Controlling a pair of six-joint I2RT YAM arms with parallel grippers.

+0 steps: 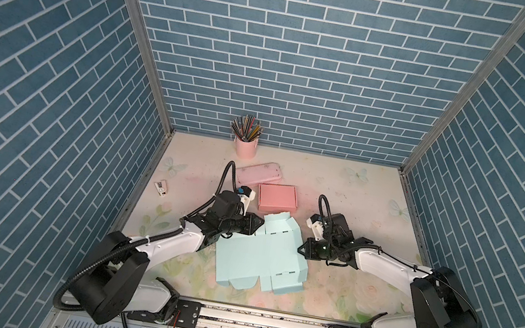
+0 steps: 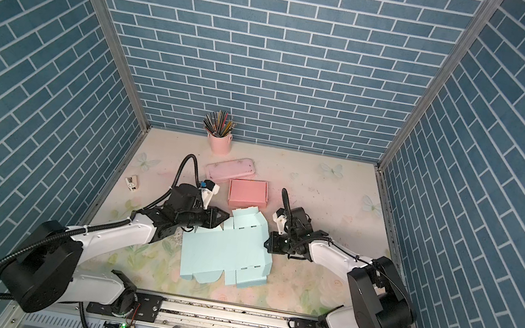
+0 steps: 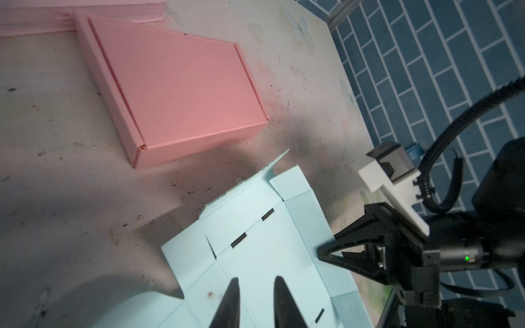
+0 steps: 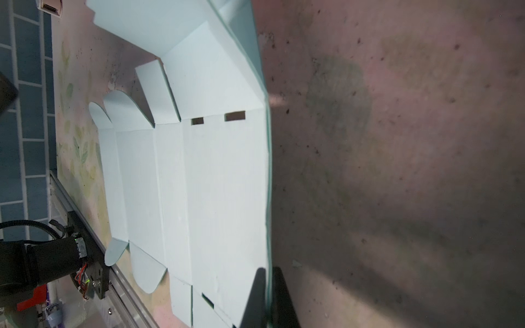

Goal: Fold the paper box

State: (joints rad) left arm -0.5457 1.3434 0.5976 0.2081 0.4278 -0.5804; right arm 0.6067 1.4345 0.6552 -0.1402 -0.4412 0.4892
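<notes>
We see the paper box (image 1: 260, 255) lying unfolded just below the middle of both top views, a pale blue sheet spread on the flowered table (image 1: 355, 205). Its upper flaps and its right edge are lifted a little. The right gripper (image 1: 299, 249) comes in from the right and meets that right edge. In the right wrist view its two fingers (image 4: 281, 295) sit on either side of the raised edge, clenched on the paper box (image 4: 199, 184). The left gripper (image 1: 258, 225) comes in from the left and sits at the sheet's upper left part. In the left wrist view its fingertips (image 3: 233, 295) stand slightly apart over the blue paper (image 3: 255, 255), and we cannot tell whether they pinch it. Just above the sheet lies a closed pink box (image 1: 277, 198), with a pink case (image 1: 259, 173) and a cup of pencils (image 1: 245, 147) further up the frame.
</notes>
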